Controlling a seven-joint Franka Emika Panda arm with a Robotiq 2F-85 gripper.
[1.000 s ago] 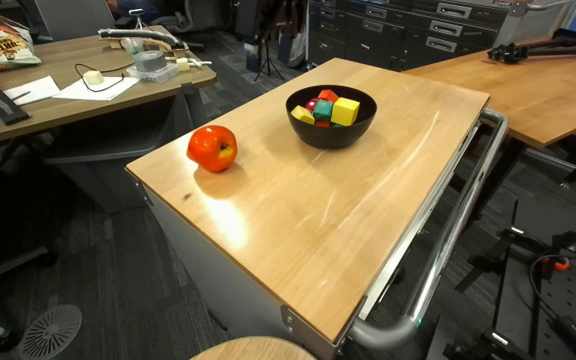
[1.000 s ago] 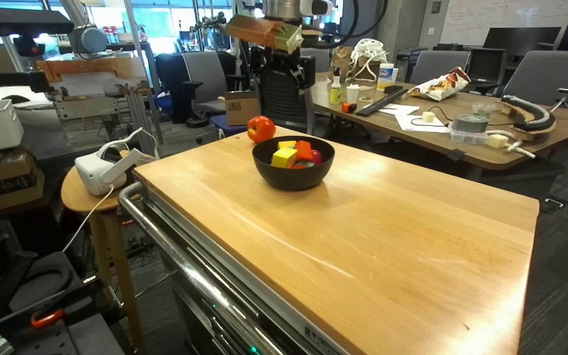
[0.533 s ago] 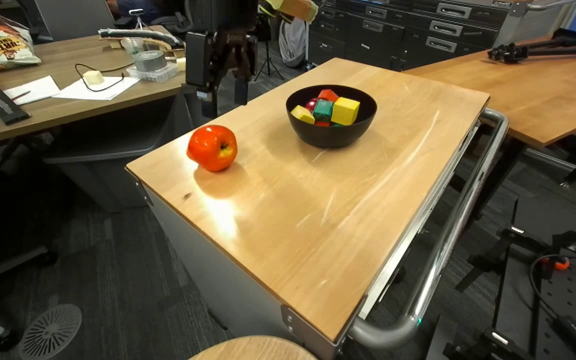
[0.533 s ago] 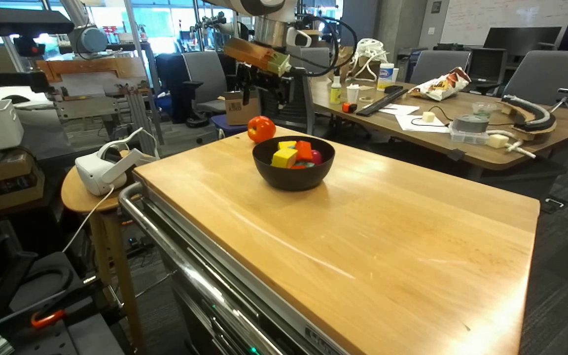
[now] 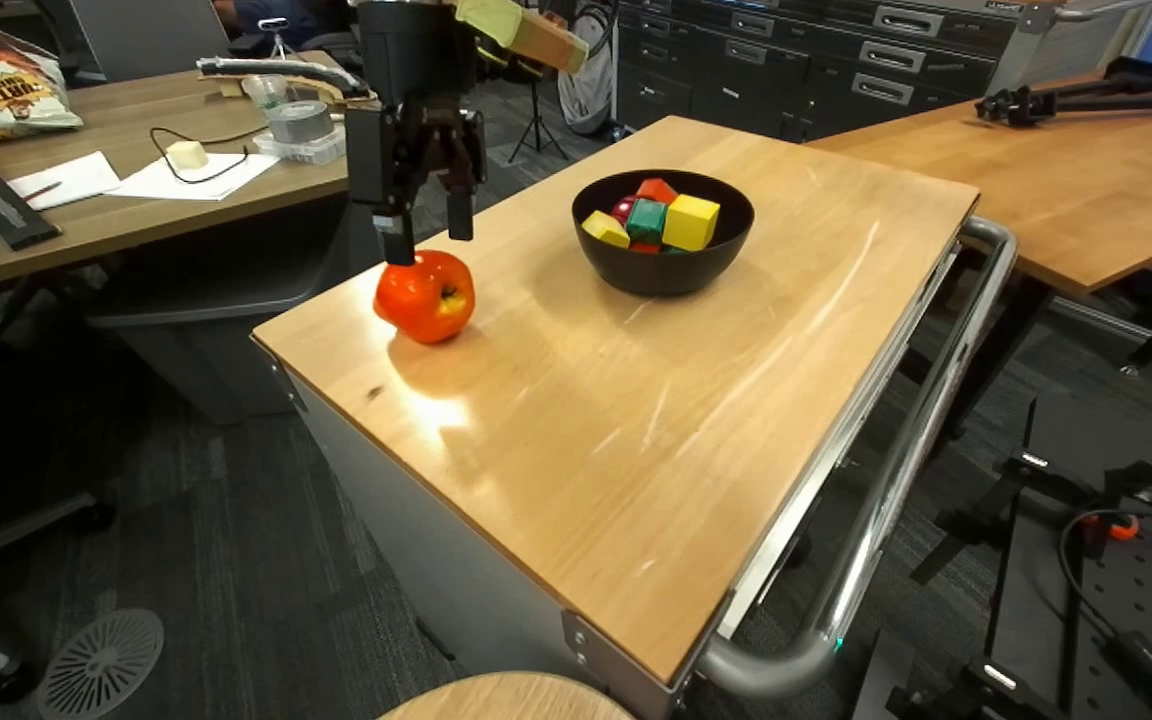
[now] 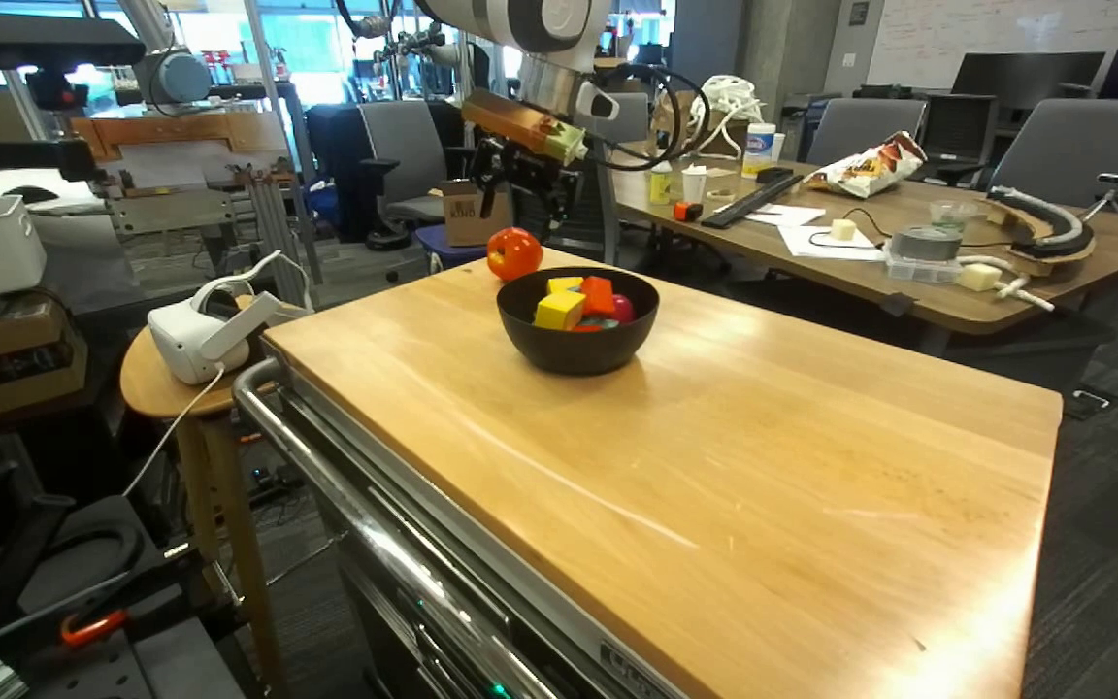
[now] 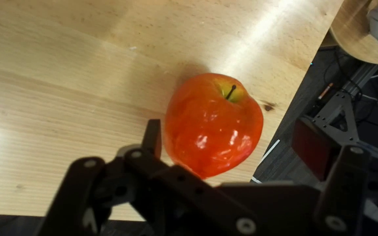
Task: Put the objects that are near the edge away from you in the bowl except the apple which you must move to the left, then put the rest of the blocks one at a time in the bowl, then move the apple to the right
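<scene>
The round red-orange apple rests on the wooden tabletop near a corner. Just above it hangs my gripper, open, fingers pointing down. In the wrist view the apple lies between the spread jaws, closer to the left finger; touch cannot be told. The glossy black bowl stands apart from it. Inside are a yellow cube, a green cube, another yellow block, a red-orange block and part of a dark red toy fruit, its stalk not visible.
A metal handle runs along one side of the cart top. Beyond the cart stands a desk with tape, paper and a chips bag. A white headset sits on a stool beside the cart.
My gripper has come into view from above and descended towards the apple, staying open over the last half second. Apple, bowl and blocks have not moved.
</scene>
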